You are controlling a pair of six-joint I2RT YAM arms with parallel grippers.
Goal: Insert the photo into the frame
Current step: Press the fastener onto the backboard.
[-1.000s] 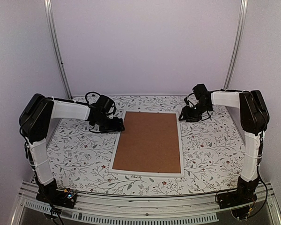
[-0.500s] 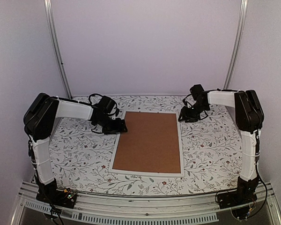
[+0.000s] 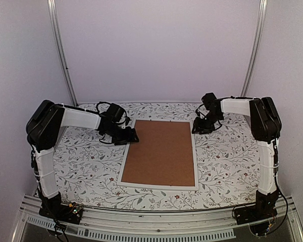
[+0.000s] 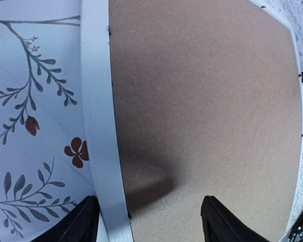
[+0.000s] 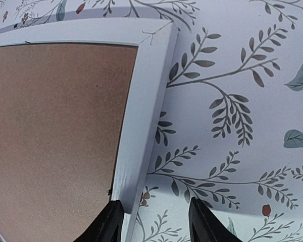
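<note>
Plainly, the frame's (image 4: 98, 126) rim lies between the left fingers (image 4: 76, 227).

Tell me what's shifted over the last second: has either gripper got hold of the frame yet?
Not yet. The left gripper slid right and now straddles the left rim of the frame, jaws open. The right gripper stayed at the frame's far right corner, also open. Nothing was grasped or released. The frame and the brown backing board in it haven't moved.

In the frame (image 4: 98, 126) lies backing board (image 3: 161, 154); left pincer (image 3: 133, 136), right pincer (image 3: 195, 128) straddle far corners.
</note>
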